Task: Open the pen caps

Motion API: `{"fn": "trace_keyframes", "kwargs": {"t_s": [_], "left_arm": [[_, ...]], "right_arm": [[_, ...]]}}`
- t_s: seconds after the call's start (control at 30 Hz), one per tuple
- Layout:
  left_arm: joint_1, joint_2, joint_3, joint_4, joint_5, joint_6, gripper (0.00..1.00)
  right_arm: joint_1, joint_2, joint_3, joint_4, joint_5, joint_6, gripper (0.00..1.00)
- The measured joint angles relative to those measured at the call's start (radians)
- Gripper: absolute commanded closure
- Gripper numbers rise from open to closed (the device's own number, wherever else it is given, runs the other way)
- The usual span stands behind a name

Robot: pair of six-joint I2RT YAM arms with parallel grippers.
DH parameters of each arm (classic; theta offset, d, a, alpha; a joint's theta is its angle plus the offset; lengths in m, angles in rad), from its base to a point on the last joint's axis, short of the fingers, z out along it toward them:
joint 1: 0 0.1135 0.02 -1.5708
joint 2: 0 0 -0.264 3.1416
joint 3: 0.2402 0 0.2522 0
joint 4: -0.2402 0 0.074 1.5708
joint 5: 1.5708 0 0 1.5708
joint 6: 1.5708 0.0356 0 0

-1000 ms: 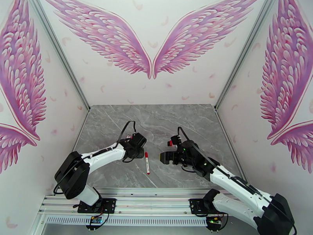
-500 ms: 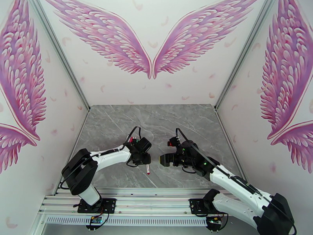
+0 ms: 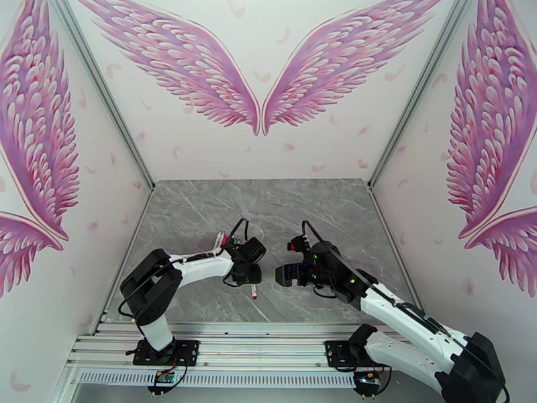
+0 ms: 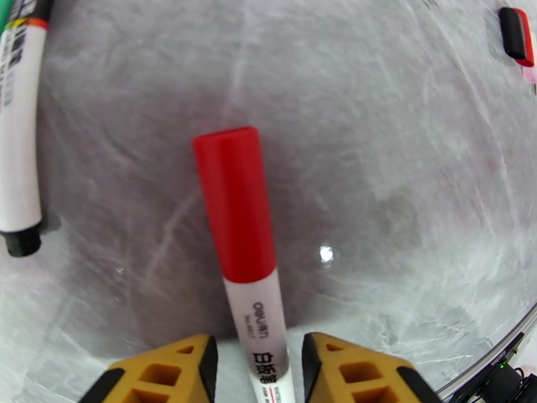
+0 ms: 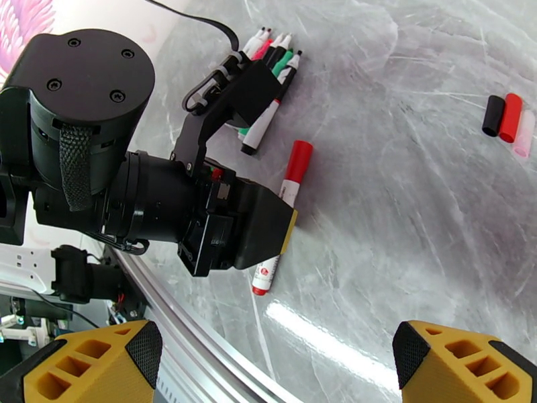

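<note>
- Markers (image 5: 282, 62) with bare tips lie bunched left of centre on the tabletop (image 3: 201, 203).
- Left gripper (image 4: 258, 371) is down over the white barrel of a whiteboard marker (image 4: 265, 347), jaws narrow, with a thin gap on each side of the barrel.
- Red pen cap (image 4: 235, 209) sits on that marker, which lies flat near the middle of the near edge.
- Right gripper (image 5: 282, 364) hovers just beside it, jaws wide, holding nothing.
- Loose pen caps (image 5: 510, 119), black, red and pink, lie side by side near the tabletop's centre, right of the marker.
</note>
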Motion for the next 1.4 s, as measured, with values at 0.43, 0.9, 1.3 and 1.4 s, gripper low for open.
{"fn": "trace_keyframes", "kwargs": {"t_s": [0.43, 0.9, 1.3, 1.4], "left_arm": [[-0.02, 0.022, 0.028, -0.037, -0.072, 0.014, 0.78], [-0.008, -0.239, -0.069, 0.098, -0.02, 0.244, 0.87], [0.029, -0.38, -0.188, 0.198, 0.246, 0.454, 0.86], [0.029, -0.387, -0.188, 0.219, 0.307, 0.476, 0.86]], "right_arm": [[0.0, 0.024, -0.002, 0.003, 0.032, 0.009, 0.04], [-0.001, 0.164, -0.055, 0.212, 0.027, 0.266, 0.31], [-0.034, 0.257, 0.01, 0.32, -0.103, 0.355, 0.4], [-0.034, 0.28, 0.039, 0.339, -0.143, 0.354, 0.42]]}}
